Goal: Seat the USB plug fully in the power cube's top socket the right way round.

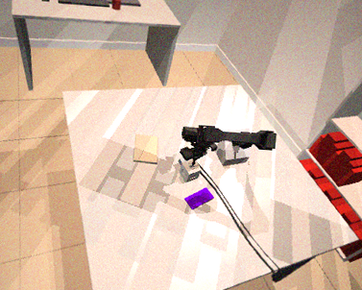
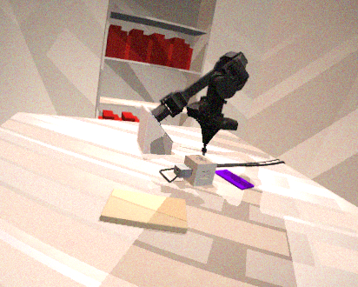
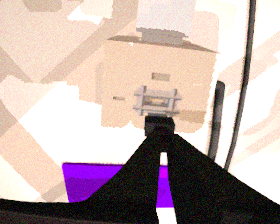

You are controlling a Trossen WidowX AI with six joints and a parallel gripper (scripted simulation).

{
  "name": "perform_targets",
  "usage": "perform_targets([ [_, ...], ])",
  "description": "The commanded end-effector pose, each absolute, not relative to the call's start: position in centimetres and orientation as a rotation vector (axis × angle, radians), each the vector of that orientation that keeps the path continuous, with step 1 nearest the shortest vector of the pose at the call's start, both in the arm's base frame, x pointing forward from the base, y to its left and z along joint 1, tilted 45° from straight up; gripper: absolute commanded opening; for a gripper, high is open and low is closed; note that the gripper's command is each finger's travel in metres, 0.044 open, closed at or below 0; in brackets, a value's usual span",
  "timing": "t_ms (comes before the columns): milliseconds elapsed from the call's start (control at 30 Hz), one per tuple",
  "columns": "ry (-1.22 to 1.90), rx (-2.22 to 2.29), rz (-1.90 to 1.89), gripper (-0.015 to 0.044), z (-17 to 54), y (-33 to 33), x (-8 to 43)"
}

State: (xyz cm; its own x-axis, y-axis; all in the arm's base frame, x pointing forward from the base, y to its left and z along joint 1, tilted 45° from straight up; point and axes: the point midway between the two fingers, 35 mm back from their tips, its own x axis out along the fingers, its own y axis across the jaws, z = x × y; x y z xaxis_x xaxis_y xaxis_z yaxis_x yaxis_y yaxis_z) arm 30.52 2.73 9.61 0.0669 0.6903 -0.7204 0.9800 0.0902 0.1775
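Note:
The power cube (image 1: 190, 173) (image 2: 200, 170) (image 3: 120, 65) stands upright on the table. In the wrist view its top shows a socket (image 3: 157, 101) framed by grey bars, with its slot in sight, and small slots beside it. My gripper (image 2: 204, 145) (image 3: 162, 141) points straight down, shut on the small black USB plug (image 2: 204, 150) (image 3: 159, 125). The plug is above the cube's top, near one edge and off to one side of the framed socket; its lower end and which way round it faces cannot be made out.
A grey block (image 2: 182, 170) (image 3: 165, 15) with a black loop sticks out of the cube's side. A purple slab (image 1: 199, 198) (image 2: 235, 179) (image 3: 85, 182), a tan board (image 1: 146, 148) (image 2: 145, 210) and a grey wedge (image 2: 149, 135) lie around it. Dark cables (image 1: 239, 221) (image 3: 242, 75) run to the table edge.

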Motion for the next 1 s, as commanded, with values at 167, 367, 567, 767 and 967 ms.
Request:
perform_targets([
  [167, 1.681, 1.664, -0.553, 0.0000, 9.48, 2.71, 30.52],
  [367, 1.679, 1.666, -0.558, 0.0000, 9.40, 2.73, 30.52],
  [567, 1.678, 1.667, -0.563, 0.0000, 9.33, 2.76, 30.52],
  [767, 1.676, 1.669, -0.568, 0.0000, 9.25, 2.78, 30.53],
  [967, 1.675, 1.670, -0.573, 0.0000, 9.17, 2.81, 30.53],
])
